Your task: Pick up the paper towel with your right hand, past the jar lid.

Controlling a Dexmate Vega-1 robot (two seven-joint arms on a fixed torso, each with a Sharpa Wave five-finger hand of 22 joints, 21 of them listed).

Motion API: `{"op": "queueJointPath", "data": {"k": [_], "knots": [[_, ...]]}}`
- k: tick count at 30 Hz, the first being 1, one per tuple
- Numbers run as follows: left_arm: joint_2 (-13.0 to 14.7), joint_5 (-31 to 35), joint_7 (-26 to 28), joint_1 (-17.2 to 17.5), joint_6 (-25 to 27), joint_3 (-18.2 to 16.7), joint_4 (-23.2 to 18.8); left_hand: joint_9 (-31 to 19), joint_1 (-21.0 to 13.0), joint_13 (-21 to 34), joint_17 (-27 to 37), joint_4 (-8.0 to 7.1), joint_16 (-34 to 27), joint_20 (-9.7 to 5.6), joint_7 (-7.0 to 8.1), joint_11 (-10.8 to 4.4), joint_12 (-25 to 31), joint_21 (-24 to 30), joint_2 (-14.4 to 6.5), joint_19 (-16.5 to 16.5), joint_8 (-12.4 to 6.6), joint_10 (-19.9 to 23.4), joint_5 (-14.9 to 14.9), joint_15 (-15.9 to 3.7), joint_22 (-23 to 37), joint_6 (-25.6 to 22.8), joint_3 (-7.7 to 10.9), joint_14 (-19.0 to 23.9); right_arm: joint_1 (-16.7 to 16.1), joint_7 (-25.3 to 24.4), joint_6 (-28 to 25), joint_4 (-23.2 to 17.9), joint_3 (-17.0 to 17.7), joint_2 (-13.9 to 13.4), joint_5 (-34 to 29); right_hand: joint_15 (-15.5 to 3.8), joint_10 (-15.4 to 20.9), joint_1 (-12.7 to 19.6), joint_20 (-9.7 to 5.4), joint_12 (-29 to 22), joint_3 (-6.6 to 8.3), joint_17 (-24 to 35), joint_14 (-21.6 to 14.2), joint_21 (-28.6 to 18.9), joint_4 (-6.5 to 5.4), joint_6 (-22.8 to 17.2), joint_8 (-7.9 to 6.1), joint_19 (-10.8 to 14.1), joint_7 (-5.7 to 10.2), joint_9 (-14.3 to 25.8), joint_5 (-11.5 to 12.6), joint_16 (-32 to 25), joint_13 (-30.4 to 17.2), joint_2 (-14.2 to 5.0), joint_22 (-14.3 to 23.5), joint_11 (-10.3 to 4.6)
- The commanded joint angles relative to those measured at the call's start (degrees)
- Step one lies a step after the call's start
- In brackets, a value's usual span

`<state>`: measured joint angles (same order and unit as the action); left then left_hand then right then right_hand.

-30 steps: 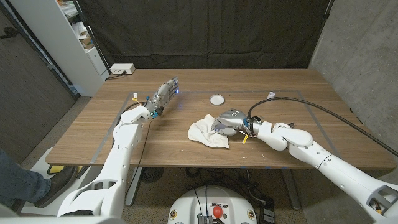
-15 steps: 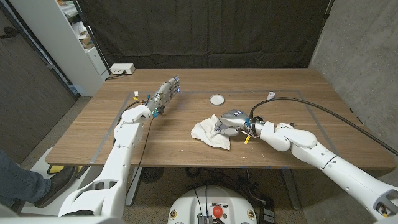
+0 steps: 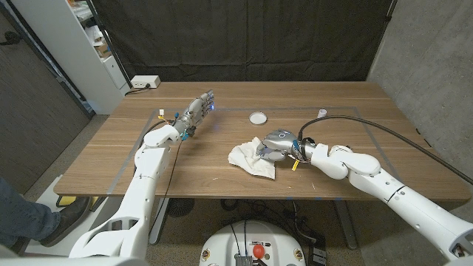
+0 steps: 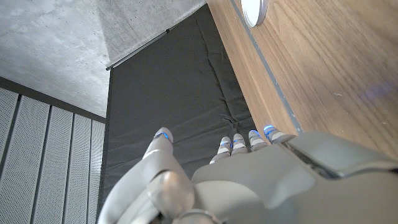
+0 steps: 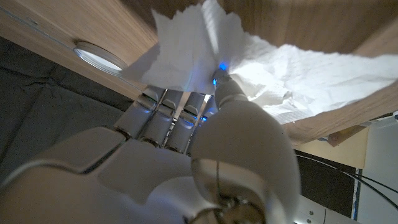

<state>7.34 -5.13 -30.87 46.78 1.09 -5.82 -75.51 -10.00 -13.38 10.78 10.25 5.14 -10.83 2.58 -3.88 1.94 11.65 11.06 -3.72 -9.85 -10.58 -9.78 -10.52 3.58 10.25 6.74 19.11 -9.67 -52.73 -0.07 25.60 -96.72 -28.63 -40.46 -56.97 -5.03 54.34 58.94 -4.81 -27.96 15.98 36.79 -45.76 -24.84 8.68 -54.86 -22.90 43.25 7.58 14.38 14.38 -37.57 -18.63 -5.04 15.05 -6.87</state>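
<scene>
The crumpled white paper towel lies at the table's middle, on the near side of the small round white jar lid. My right hand is at the towel's right edge. In the right wrist view its fingers and thumb pinch a fold of the paper towel, with the jar lid beyond. The rest of the towel stays on the wood. My left hand hovers over the far left of the table, fingers straight and apart, holding nothing. The left wrist view has the jar lid at its edge.
A black cable arcs over the table's right side to my right arm. A small white object sits right of the lid. A white box stands on the table's far left corner. A person's leg and shoe are at bottom left.
My right hand has drawn slightly to the right with the towel's edge in its grip, dragging the towel a little that way. The left hand has stayed put.
</scene>
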Motion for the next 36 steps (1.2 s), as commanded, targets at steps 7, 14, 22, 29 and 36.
{"op": "queueJointPath", "data": {"k": [7, 14, 22, 29, 36], "knots": [[0.29, -0.36, 0.06, 0.76, 0.42, 0.32, -1.53, -0.21, 0.03, 0.24, 0.31, 0.26, -0.02, 0.20, 0.01, -0.15, 0.19, 0.28, -0.23, -9.25, -0.16, -1.91, 0.05, 0.34, 0.23, -0.12, 0.13, -4.00, -1.20, 0.87, 0.54, -2.75, 2.34, 0.00, 0.88, -7.79, 0.06, 0.50, -3.19, -0.43, -0.05, 0.59, -0.79, -0.84, -0.41, -0.14, -0.27, 0.21, 0.21, 0.18, -0.41, 0.12, -0.40, -0.32, 0.15, 0.27], [0.34, -0.56, -0.25, 0.13, -0.29, 0.33, -0.53, -0.21, 0.05, 0.24, 0.31, 0.29, -0.02, 0.25, -0.02, -0.19, 0.22, 0.27, -0.25, -9.31, -0.17, -1.83, 0.04, 0.29, 0.23, -0.16, 0.12, -4.02, -1.42, 1.72, 0.26, -3.90, 3.01, 0.09, 0.90, -7.81, 0.01, 0.53, -3.19, -0.50, -0.12, 0.77, -0.89, -1.05, -0.47, -0.17, -0.29, 0.22, 0.30, 0.19, -0.59, 0.22, -0.57, -0.35, 0.17, 0.30], [0.29, -0.81, -0.51, -0.15, -0.96, 0.14, 0.27, -0.21, 0.06, 0.24, 0.31, 0.32, -0.01, 0.25, 0.01, -0.18, 0.21, 0.28, -0.27, -9.33, -0.16, -1.88, 0.04, 0.32, 0.23, -0.15, 0.11, -4.04, -1.26, 3.43, 0.30, -4.82, 3.60, 0.23, 1.68, -7.79, 0.08, 0.48, -3.16, -0.63, -0.19, 0.99, -1.09, -1.31, -0.61, -0.28, -0.36, 0.23, 0.21, 0.19, -0.79, 0.32, -0.76, -0.49, 0.20, 0.22], [0.23, -0.94, -0.51, -0.02, -1.28, -0.07, 0.68, -0.21, 0.07, 0.24, 0.30, 0.36, -0.01, 0.25, -0.04, -0.18, 0.20, 0.29, -0.30, -9.34, -0.18, -1.91, 0.04, 0.22, 0.23, -0.21, 0.11, -4.05, -1.28, 4.06, 0.14, -5.88, 4.21, 0.43, 1.70, -7.74, 0.08, 0.30, -3.07, -0.70, -0.29, 1.14, -1.26, -1.45, -0.79, -0.22, -0.34, 0.12, 0.14, 0.19, -0.94, 0.38, -0.89, -0.59, 0.22, 0.30], [0.14, -1.06, -0.52, 0.26, -1.58, -0.18, 0.51, -0.21, 0.09, 0.23, 0.30, 0.41, 0.00, 0.30, -0.04, -0.17, 0.23, 0.29, -0.32, -9.39, -0.16, -1.85, 0.04, 0.23, 0.23, -0.18, 0.10, -4.09, -1.63, 3.83, 0.34, -6.93, 4.95, 0.37, 1.65, -7.71, 0.21, 0.17, -2.99, -0.84, -0.43, 1.45, -1.62, -1.75, -0.92, -0.27, -0.38, 0.17, 0.12, 0.20, -1.15, 0.32, -1.08, -0.64, 0.26, 0.28]]}}
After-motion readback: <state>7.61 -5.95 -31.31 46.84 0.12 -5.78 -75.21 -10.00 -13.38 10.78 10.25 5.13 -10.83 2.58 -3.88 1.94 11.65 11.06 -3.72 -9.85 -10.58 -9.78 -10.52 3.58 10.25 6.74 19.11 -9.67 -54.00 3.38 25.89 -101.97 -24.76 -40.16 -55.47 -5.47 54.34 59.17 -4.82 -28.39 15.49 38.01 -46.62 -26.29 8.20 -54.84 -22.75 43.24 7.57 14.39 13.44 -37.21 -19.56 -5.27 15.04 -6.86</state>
